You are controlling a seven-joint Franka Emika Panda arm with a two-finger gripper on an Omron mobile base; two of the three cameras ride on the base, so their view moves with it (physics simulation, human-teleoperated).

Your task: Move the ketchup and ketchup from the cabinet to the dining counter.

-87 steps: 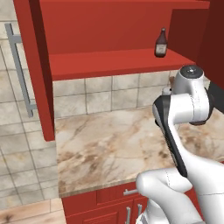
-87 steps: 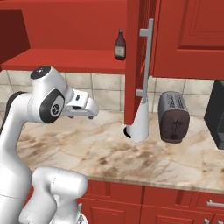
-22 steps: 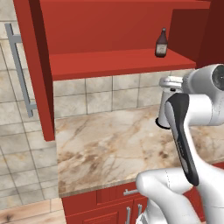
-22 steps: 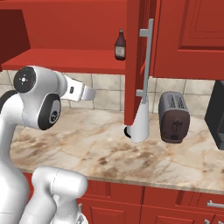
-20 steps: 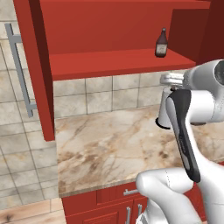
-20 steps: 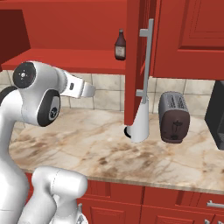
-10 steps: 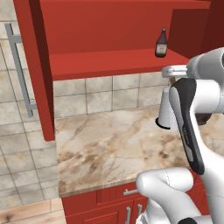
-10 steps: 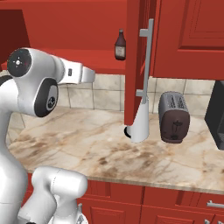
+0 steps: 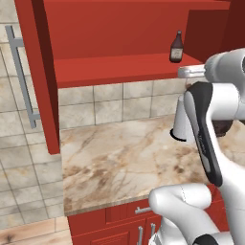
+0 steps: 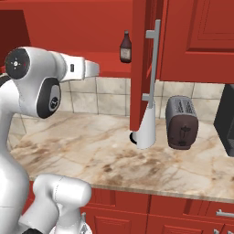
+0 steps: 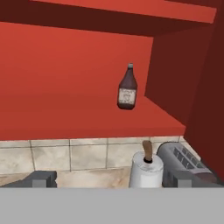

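One ketchup (image 9: 176, 47) (image 10: 125, 46) (image 11: 127, 89), a small dark bottle with a pale label, stands upright on the red inner shelf of the open cabinet (image 9: 119, 64) (image 11: 87, 118), near its right side wall. My gripper (image 11: 116, 180) is open, its dark fingertips (image 11: 41, 179) spread wide with nothing between them. It hangs in front of the shelf edge at about shelf height, well short of the bottle and a little below it. The dining counter is out of view.
Below the cabinet lies a marbled worktop (image 9: 119, 158) (image 10: 91, 155) backed by tiles. On it stand a white paper-towel roll (image 9: 182, 122) (image 10: 146, 128) (image 11: 145, 168) and a toaster (image 10: 182, 121) (image 11: 183, 164). Open cabinet doors (image 9: 40, 72) (image 10: 141, 68) with bar handles flank the shelf.
The arm has lifted the hand from below the shelf up to shelf height. The jaws stayed open and the ketchup has not moved.
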